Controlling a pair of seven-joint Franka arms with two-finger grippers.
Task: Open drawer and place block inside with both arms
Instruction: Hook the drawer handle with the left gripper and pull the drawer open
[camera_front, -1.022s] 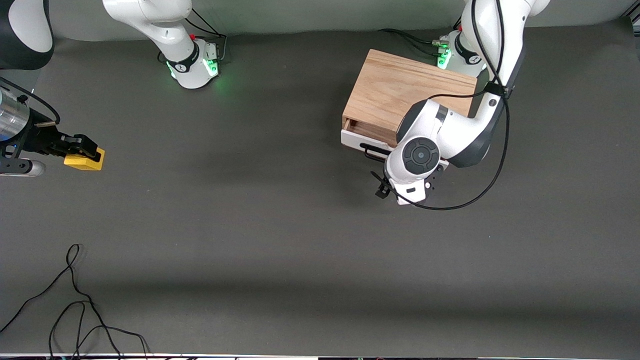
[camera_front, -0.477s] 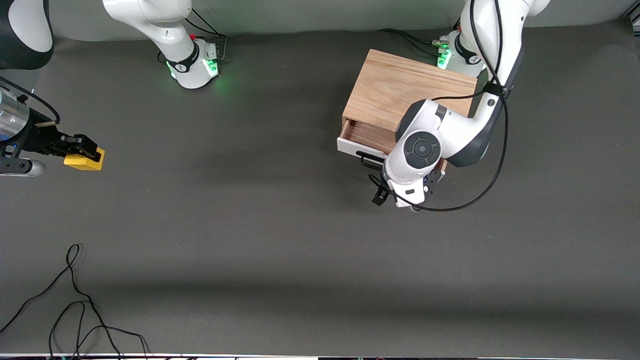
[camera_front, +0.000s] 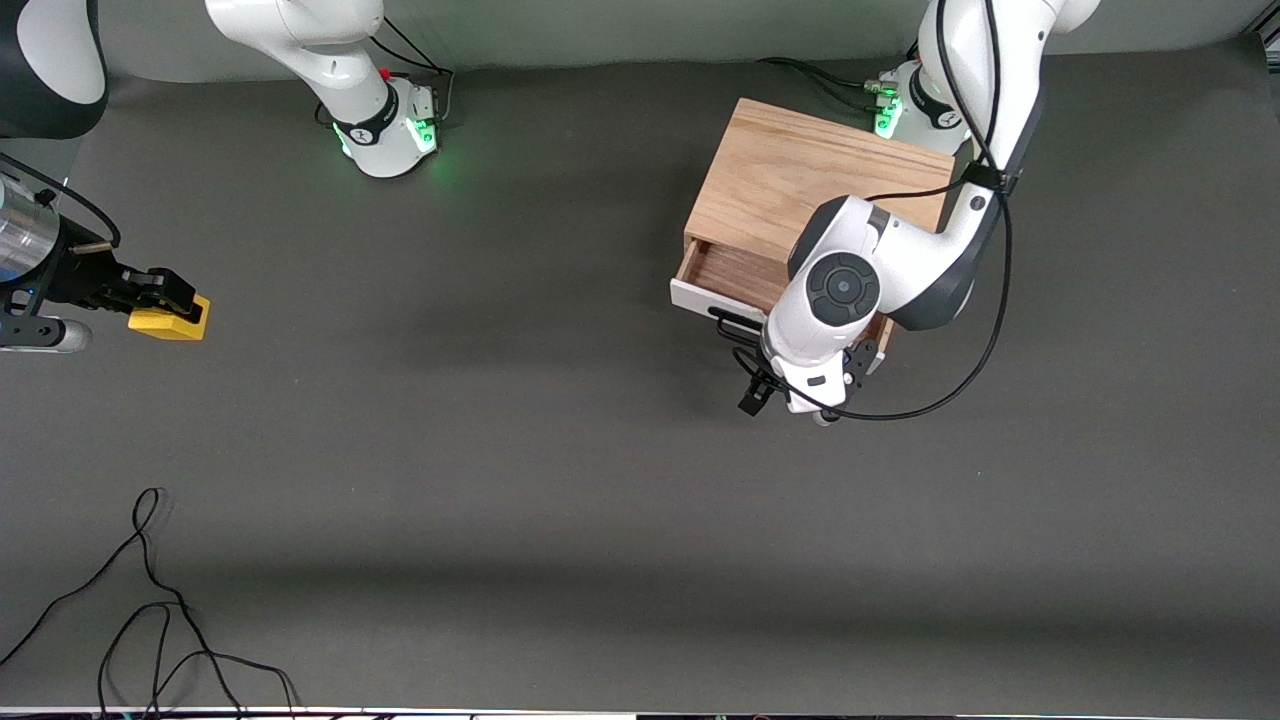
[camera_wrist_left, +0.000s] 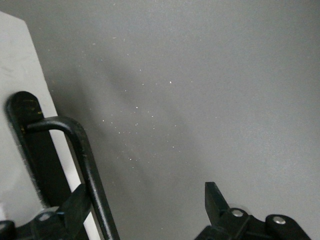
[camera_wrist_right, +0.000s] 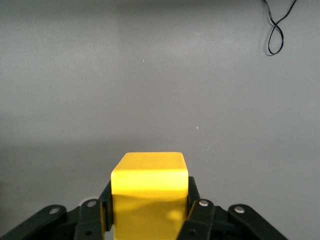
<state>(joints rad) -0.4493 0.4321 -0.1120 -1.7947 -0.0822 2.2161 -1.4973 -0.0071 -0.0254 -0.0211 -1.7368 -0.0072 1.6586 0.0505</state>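
Note:
The light oak cabinet (camera_front: 800, 175) stands near the left arm's base. Its white-fronted drawer (camera_front: 697, 296) is pulled partly out and shows its wood interior (camera_front: 728, 272). My left gripper (camera_wrist_left: 145, 192) is open in front of the drawer. One finger (camera_wrist_left: 77, 200) sits between the black wire handle (camera_wrist_left: 87, 167) and the drawer front (camera_wrist_left: 20, 70); the other stands well apart. In the front view the left wrist (camera_front: 840, 290) hides part of the gripper. My right gripper (camera_front: 165, 300) is shut on the yellow block (camera_front: 168, 322), which also shows in the right wrist view (camera_wrist_right: 150, 175), at the right arm's end of the table.
A loose black cable (camera_front: 150, 600) lies on the dark mat near the front camera at the right arm's end; it also shows in the right wrist view (camera_wrist_right: 277, 30). The two green-lit bases (camera_front: 385, 135) (camera_front: 915, 110) stand along the table's back edge.
The drawer has slid farther out of the cabinet toward the front camera, and the left wrist has moved with it. The right gripper and the block have not moved.

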